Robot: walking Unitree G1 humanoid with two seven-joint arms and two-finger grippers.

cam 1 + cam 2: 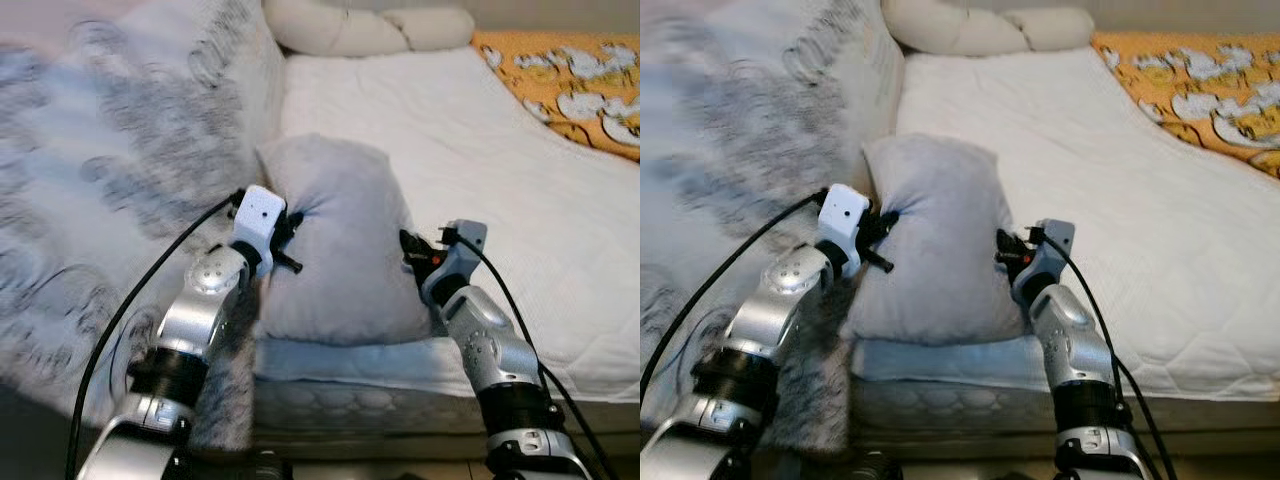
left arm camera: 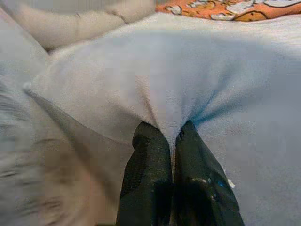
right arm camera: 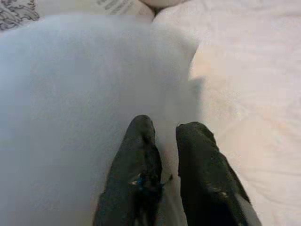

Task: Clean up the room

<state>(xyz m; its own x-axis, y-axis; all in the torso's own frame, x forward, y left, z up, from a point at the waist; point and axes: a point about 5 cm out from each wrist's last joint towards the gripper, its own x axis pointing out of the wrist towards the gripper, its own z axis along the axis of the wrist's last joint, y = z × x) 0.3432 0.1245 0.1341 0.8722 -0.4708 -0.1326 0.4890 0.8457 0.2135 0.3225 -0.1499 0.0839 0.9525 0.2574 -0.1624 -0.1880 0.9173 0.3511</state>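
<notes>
A pale grey pillow [image 1: 340, 240] stands tilted on the near edge of the bed. My left gripper [image 1: 290, 238] is at the pillow's left side, shut on a pinched fold of its cover; in the left wrist view the fabric [image 2: 169, 94] puckers into the closed fingertips of that gripper [image 2: 171, 129]. At the pillow's right edge my right gripper [image 1: 410, 250] is slightly open. The right wrist view shows its fingers [image 3: 138, 141] apart along the seam where the pillow [image 3: 70, 94] meets the mattress [image 3: 244, 84].
A grey-patterned duvet [image 1: 120, 150] is heaped on the left. The white mattress [image 1: 480, 150] stretches right. A long cream bolster [image 1: 350, 30] lies at the head, an orange patterned blanket [image 1: 580, 80] at far right. A light blue sheet [image 1: 340, 360] lies under the pillow.
</notes>
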